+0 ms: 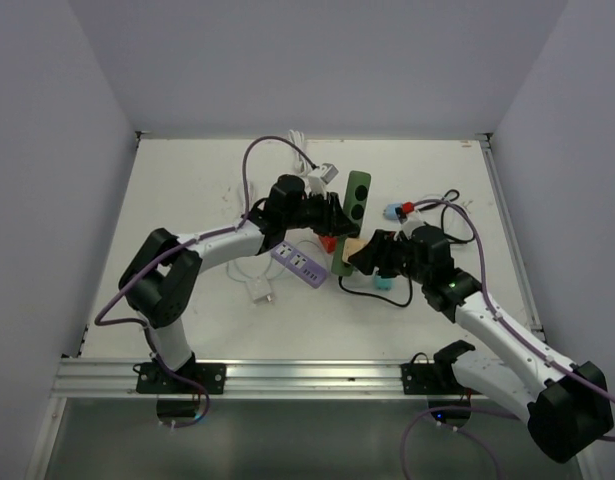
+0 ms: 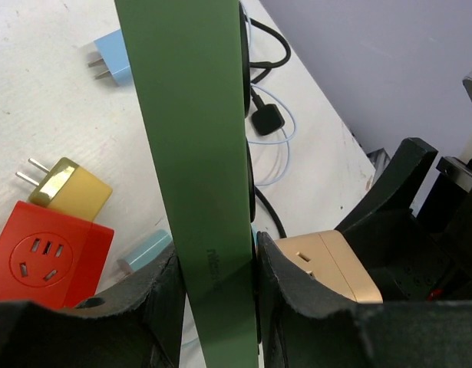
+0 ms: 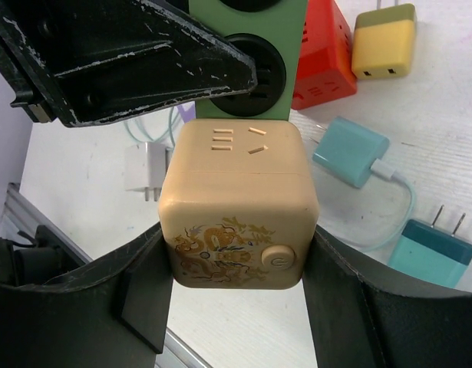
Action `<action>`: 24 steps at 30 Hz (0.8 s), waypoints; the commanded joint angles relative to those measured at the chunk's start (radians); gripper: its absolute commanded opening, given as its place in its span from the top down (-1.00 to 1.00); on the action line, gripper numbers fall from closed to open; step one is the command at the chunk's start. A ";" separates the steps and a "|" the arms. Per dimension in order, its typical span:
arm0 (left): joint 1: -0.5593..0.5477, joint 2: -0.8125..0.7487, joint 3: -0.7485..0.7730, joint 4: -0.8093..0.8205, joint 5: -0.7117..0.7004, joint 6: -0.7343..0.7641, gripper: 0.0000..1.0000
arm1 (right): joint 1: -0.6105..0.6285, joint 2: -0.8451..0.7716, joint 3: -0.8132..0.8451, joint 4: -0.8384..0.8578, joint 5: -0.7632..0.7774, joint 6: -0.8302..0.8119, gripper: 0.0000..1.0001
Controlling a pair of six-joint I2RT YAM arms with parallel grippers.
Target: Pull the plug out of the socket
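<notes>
While the left hand (image 2: 217, 287) is clamped on the green socket strip (image 2: 189, 115) mid-way across the table (image 1: 187, 180), the right hand (image 3: 237, 300) grips the beige cube plug (image 3: 236, 192) by 2 sides, against the strip's face.

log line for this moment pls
left gripper: shut on green power strip | right gripper: shut on beige cube plug | plug state: seated on strip, not yet off | step: pull pending

Left fingers (image 1: 334, 214) clamp socket (image 1: 356, 193); right fingers (image 1: 375, 245), plug (image 1: 356, 247).
</notes>
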 commanded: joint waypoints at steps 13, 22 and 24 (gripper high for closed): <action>0.129 -0.042 -0.095 0.134 0.054 0.016 1.00 | -0.049 -0.019 0.007 0.069 -0.053 0.023 1.00; -0.012 -0.010 0.052 -0.155 -0.322 0.117 1.00 | -0.009 0.027 0.047 0.045 0.004 0.012 1.00; -0.046 0.014 0.102 -0.223 -0.400 0.137 1.00 | 0.008 0.010 0.067 0.008 0.045 -0.008 1.00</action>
